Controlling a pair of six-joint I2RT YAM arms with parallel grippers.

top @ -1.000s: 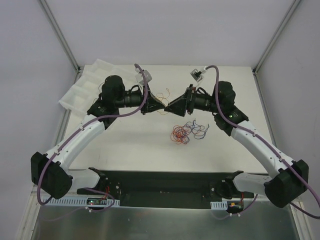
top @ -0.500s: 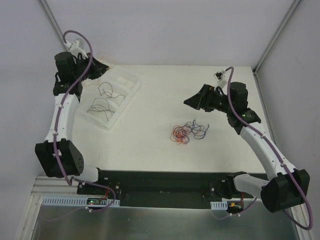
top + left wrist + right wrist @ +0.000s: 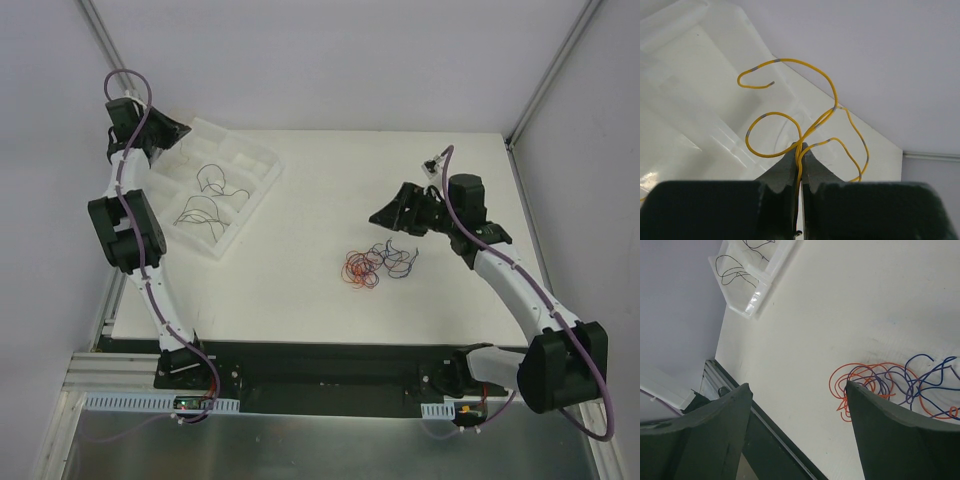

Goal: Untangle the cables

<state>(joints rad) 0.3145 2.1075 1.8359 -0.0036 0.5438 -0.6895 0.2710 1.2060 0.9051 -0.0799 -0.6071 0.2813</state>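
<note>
Overhead view: tangle of cables [image 3: 378,265] mid-table, red, orange and blue loops, long axis left-right. Right gripper [image 3: 385,213] just far of it; right arm much the nearer. Left gripper [image 3: 165,130] at far-left corner over tray [image 3: 255,165] with loose black cables [image 3: 205,195].
Left wrist view: left gripper [image 3: 799,150] pinched tight on yellow cable [image 3: 785,61], tray [image 3: 690,100] beneath.
Right wrist view: right gripper [image 3: 796,390] spread wide, empty; tangle of cables [image 3: 890,385] on table beside one finger.

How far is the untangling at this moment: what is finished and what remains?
Done: some black wires already lie in the tray. In hand: the left end effector is shut on a yellow wire by the tray. Left: the red, orange and blue tangle on the table, with the right end effector open near it.
</note>
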